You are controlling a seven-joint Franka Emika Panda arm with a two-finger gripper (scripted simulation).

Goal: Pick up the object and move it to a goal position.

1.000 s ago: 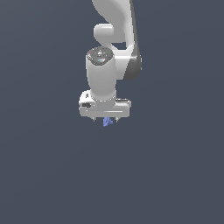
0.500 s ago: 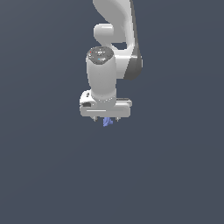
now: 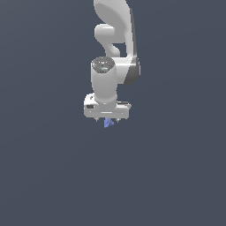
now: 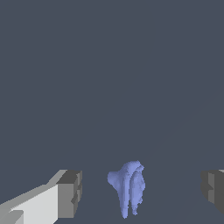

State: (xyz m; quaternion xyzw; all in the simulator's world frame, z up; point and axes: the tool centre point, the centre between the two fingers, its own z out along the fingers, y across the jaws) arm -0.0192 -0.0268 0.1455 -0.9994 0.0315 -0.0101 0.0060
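The object (image 4: 128, 191), a small periwinkle lump, sits between the spread fingers (image 4: 70, 194) of the end effector (image 3: 107, 121), untouched by either, so it should be centred before the fingers are closed slowly and evenly.

Plain dark slate-grey surface (image 3: 48, 176), small periwinkle-blue object (image 4: 128, 187).

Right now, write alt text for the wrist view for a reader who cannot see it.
A small periwinkle-blue lumpy object sits between the gripper's two grey fingers, which stand wide apart with a clear gap on each side of it, so neither touches it. Everything behind is plain dark grey-blue, with nothing else in view.
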